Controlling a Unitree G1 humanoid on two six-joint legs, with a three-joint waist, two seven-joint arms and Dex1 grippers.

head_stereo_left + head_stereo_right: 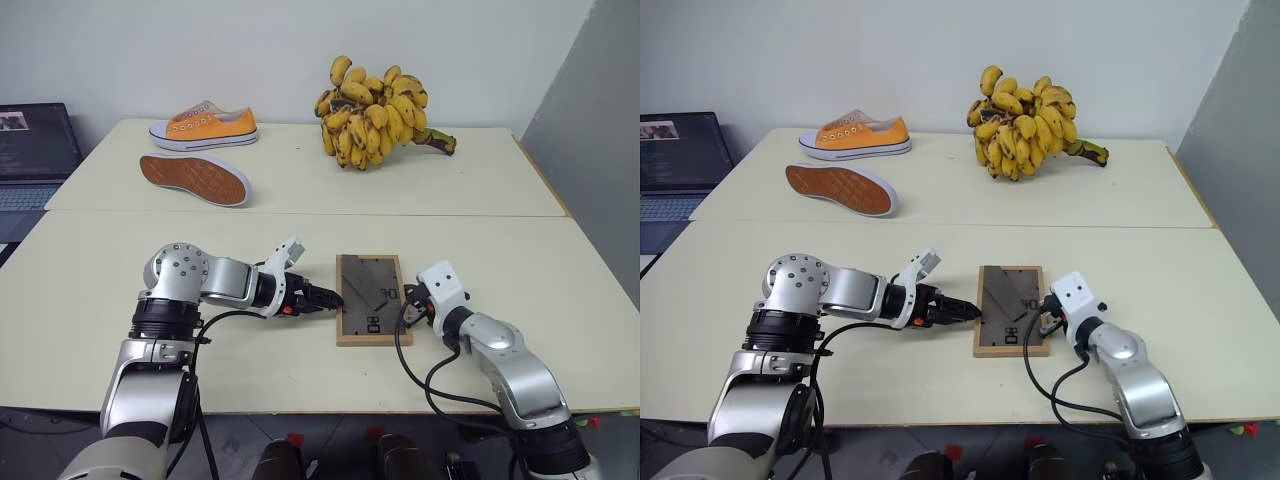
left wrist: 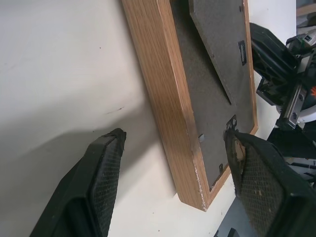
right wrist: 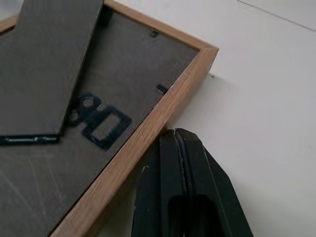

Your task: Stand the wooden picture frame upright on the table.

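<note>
While the wooden picture frame (image 1: 369, 298) lies flat, back side up, on the near slab of the table (image 1: 90, 300), you have a gripper at each of its sides. Your left gripper (image 2: 173, 163) is spread wide, straddling the frame's left edge. Your right gripper (image 3: 180, 143) is clenched empty, its tips against the right edge.

Black marks on the dark back of the wooden picture frame (image 1: 369, 297) appear to read "30"; the laptop (image 1: 30, 155) screen's text is illegible
</note>
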